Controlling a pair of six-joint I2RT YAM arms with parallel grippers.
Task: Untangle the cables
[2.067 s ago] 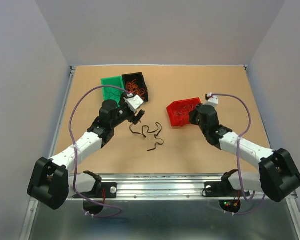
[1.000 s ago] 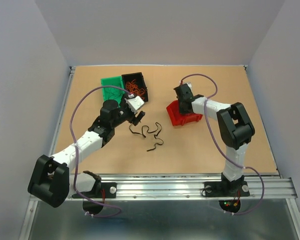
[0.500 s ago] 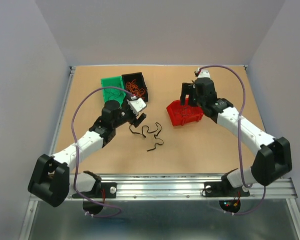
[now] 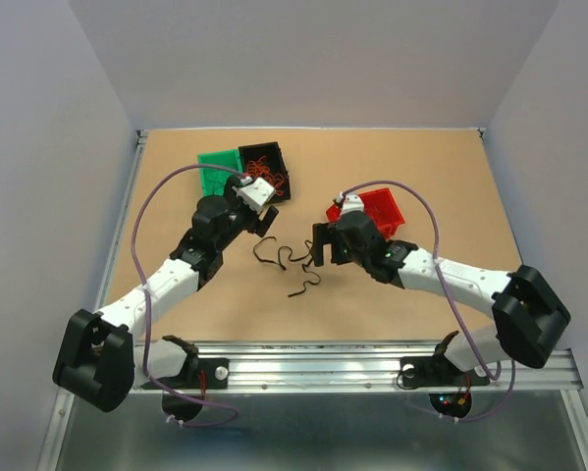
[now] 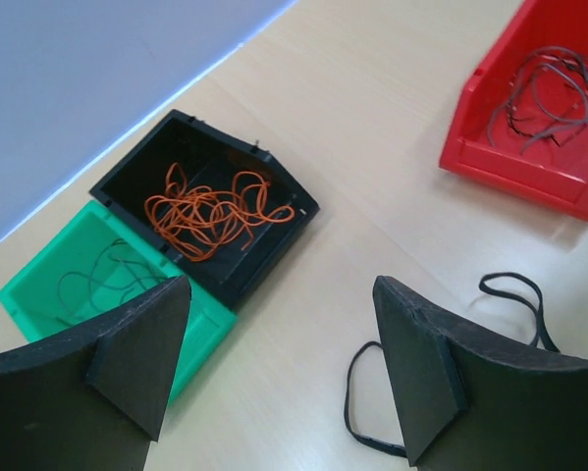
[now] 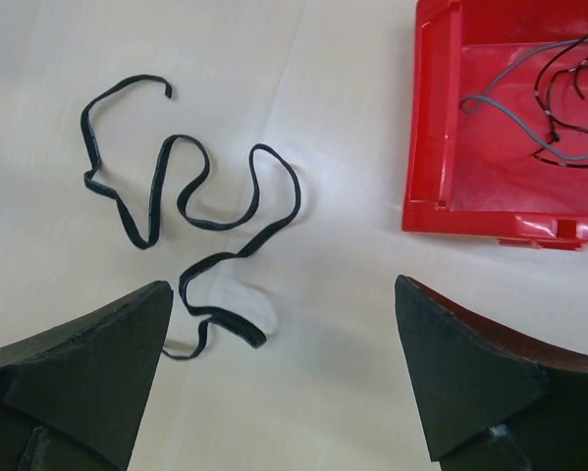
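A black cable lies in loose loops on the table between the two arms; the right wrist view shows its loops just ahead of the fingers. My right gripper hangs open right beside the cable's right end, nothing between its fingers. My left gripper stands open above the cable's left end, also empty; one loop of the cable passes under its right finger.
A red bin behind the right gripper holds thin grey and black cables. At the back left, a black bin holds orange cables, next to a green bin holding a thin dark cable.
My right arm has swung from over the red bin leftward and down beside the black cable, and its jaws have opened. The left gripper has shifted only slightly.
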